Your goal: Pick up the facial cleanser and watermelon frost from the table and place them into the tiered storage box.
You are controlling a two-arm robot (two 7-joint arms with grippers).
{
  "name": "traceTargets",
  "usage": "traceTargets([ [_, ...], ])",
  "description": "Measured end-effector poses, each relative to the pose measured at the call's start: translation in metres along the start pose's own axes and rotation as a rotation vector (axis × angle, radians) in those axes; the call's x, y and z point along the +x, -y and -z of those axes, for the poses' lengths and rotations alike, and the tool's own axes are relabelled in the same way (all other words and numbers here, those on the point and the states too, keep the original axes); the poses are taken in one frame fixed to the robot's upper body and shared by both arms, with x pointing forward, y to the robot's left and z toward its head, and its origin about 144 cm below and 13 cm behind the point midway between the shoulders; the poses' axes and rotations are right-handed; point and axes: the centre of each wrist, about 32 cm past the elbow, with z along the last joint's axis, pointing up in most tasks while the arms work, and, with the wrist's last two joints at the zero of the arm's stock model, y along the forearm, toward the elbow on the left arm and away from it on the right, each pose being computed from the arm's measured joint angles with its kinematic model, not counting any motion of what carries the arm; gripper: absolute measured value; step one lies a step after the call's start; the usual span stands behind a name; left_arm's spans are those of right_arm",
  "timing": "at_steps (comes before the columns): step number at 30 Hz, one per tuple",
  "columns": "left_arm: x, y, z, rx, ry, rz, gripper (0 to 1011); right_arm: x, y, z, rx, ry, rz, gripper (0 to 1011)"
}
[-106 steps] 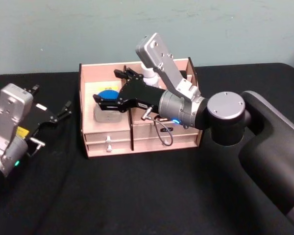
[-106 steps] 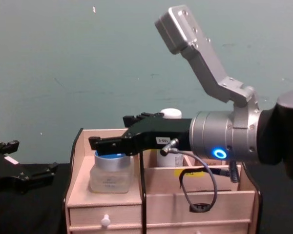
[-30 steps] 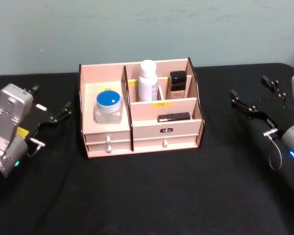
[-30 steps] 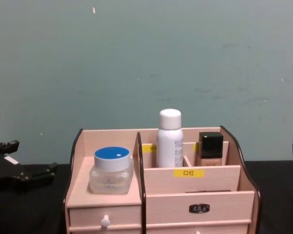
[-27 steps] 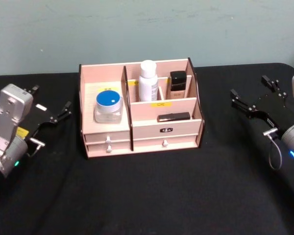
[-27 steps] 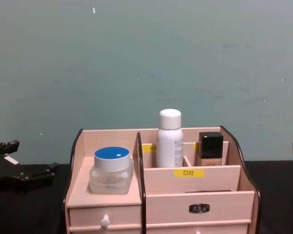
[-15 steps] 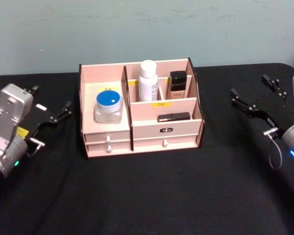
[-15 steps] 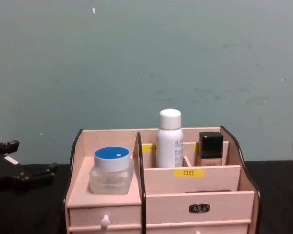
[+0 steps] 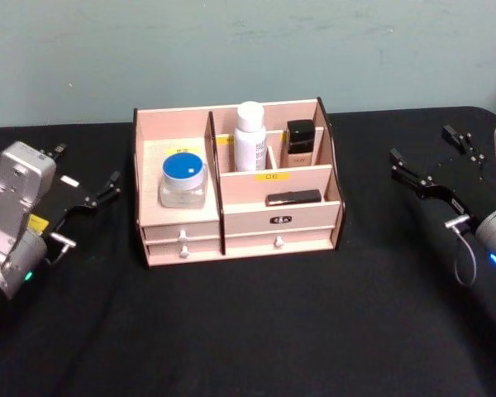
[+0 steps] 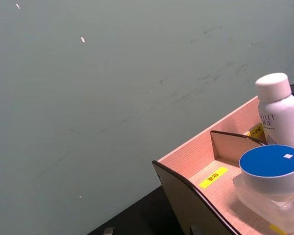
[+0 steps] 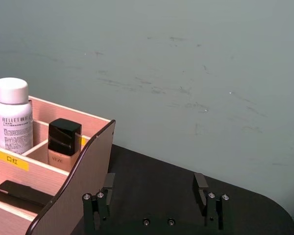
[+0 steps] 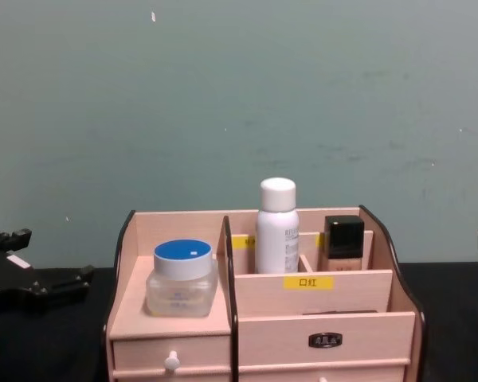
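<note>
Two grippers hang still above the black table (image 9: 256,331), one on each side of the storage box (image 9: 236,223), both well apart from it. Left gripper (image 9: 87,186): fingers spread, nothing between them; the box lies off to its right. Right gripper (image 9: 434,165): jaws spread wide and empty; in the right wrist view its two fingertips (image 11: 201,183) stand apart over bare cloth, with the box's dark curved side just beyond its left finger.

Box contents, all upright unless noted. A clear jar (image 9: 183,180) with a blue lid stands on the box's left shelf, above the left drawer, on the side nearer the left gripper. A white bottle (image 9: 250,136) stands in the rear compartment beside the centre divider. A black-capped bottle (image 9: 299,142) stands in the rear compartment on the side nearer the right gripper. A dark tube (image 9: 293,198) lies flat in the middle tier, below the yellow label.

Which of these is the cleanser and which the watermelon frost: cannot tell.
</note>
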Motion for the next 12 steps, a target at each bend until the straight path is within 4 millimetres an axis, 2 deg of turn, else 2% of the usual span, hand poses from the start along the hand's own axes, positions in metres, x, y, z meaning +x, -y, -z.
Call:
traceTargets([
  [12,0.0000,0.0000,0.0000,0.000,0.000,0.000,1010,0.0000,0.0000,-0.0003,0.001,0.000,0.000,1002],
])
